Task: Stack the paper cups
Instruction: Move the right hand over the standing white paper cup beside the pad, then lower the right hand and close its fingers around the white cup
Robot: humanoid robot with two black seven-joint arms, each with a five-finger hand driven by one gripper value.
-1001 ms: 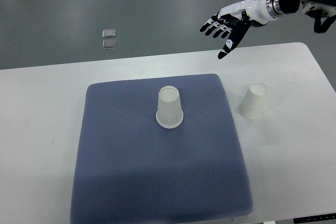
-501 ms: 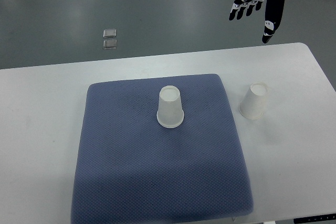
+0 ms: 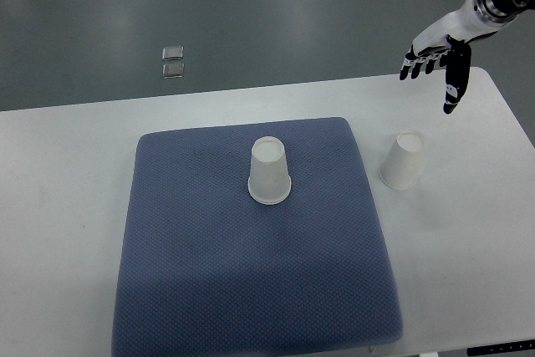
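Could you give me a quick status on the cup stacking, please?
Right hand open, empty, above table's far right. Left hand out of view. One paper cup upside down on blue mat, second cup on table beside mat. Nothing between them.

Place: lab or test room | evidence: plain white table (image 3: 75, 173), bare grey floor (image 3: 251, 14)

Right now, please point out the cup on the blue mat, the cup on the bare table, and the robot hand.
cup on the blue mat (image 3: 269, 173), top view, side wall.
cup on the bare table (image 3: 402, 161), top view, side wall.
right hand (image 3: 439, 49), top view, palm.
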